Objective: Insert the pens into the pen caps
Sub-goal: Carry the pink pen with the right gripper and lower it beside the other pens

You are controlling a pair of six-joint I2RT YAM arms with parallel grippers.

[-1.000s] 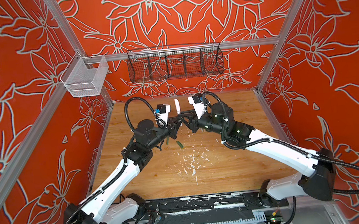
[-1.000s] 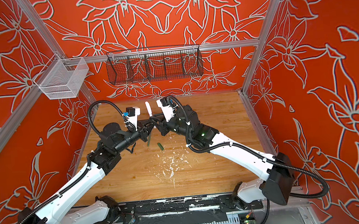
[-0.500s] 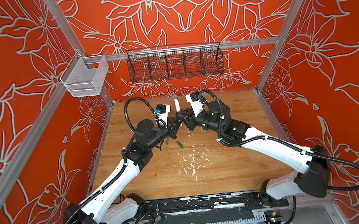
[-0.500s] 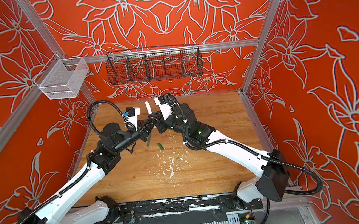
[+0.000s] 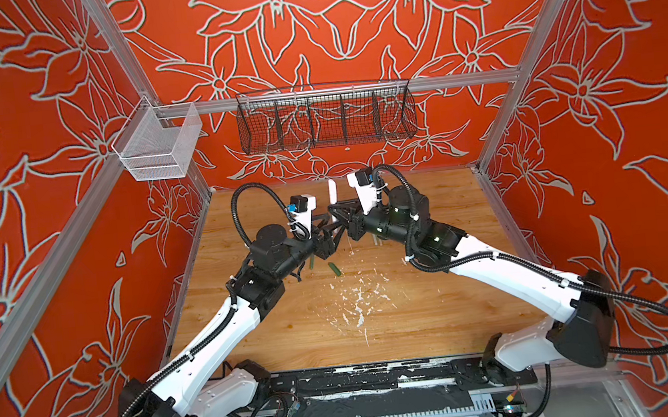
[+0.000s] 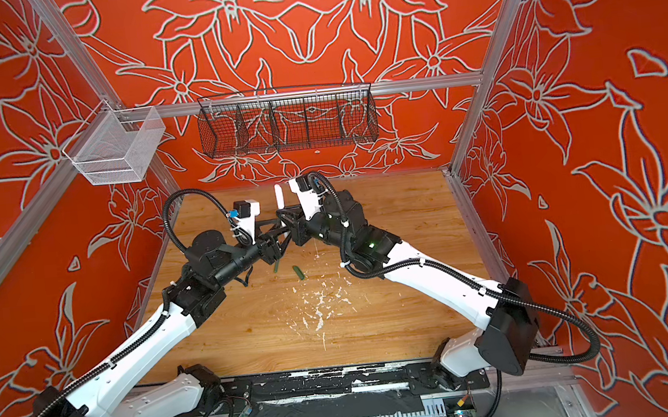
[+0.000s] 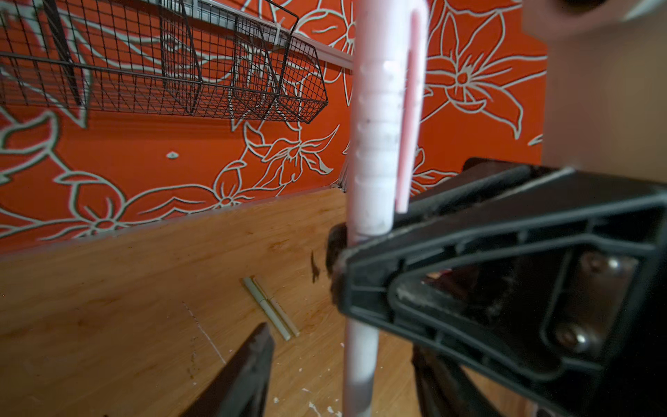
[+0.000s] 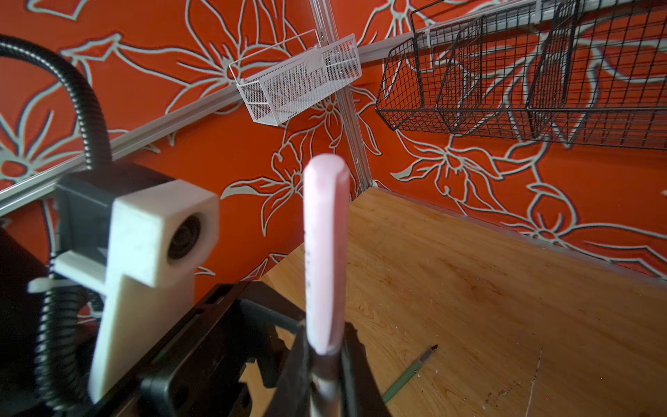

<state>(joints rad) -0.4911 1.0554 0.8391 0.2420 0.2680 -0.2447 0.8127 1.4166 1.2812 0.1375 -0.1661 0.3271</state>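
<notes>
A pale pink pen stands upright with its pale pink cap (image 5: 332, 192) (image 6: 279, 195) (image 8: 325, 249) on top. My right gripper (image 8: 325, 364) (image 5: 336, 214) is shut on its barrel just below the cap. My left gripper (image 7: 343, 346) (image 5: 331, 235) is open, its fingers (image 7: 249, 372) apart on either side of the pink barrel (image 7: 359, 357) without touching it. A green pen (image 8: 409, 375) (image 5: 311, 262) with a dark tip lies on the table beside a dark green cap (image 5: 335, 268) (image 6: 299, 272).
Two capped pens (image 7: 271, 311), light green and tan, lie side by side on the wooden table (image 5: 439, 316). White flecks (image 5: 357, 299) dot the table's middle. A black wire basket (image 5: 325, 116) and a white mesh basket (image 5: 157, 147) hang on the walls.
My left gripper has opened and let go of the pink pen. My right gripper has shut tighter on it and shifted slightly left.
</notes>
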